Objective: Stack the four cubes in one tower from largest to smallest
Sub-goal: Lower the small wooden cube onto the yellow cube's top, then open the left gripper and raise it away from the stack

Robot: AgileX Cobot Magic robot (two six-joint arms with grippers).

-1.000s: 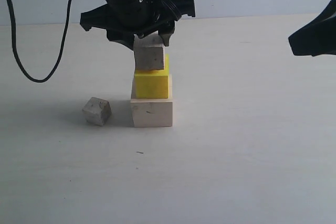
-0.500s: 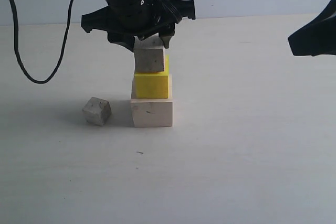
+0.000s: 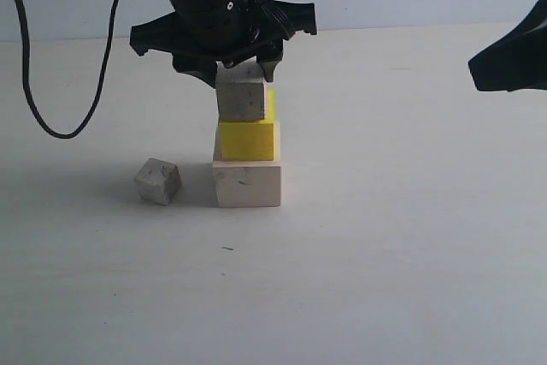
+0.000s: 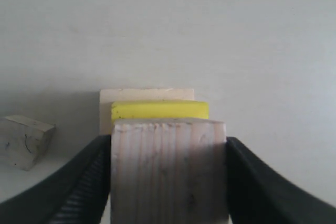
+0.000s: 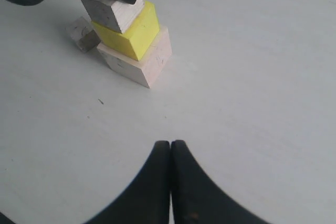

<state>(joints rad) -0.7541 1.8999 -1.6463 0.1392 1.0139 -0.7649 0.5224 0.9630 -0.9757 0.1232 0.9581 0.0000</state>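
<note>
The left gripper (image 3: pixel 241 73) is clamping a grainy greyish wooden cube (image 3: pixel 241 98) directly above the large pale wooden cube (image 3: pixel 247 184), at the top face of the smooth bright yellow cube (image 3: pixel 247 141) sitting on that base. A smaller scuffed grey cube (image 3: pixel 157 181) is lying just beside the base. The right gripper (image 5: pixel 171 153) is hovering well apart from it, fingers pressing together.

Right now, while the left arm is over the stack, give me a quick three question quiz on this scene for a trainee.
1. True or false: the right gripper is open.
2. The left gripper grips: A nothing, B a small grey cube, C a ball.
3. What colour is the middle cube, resting on the large pale cube?
Key: 1 false; 2 B; 3 yellow.
</note>
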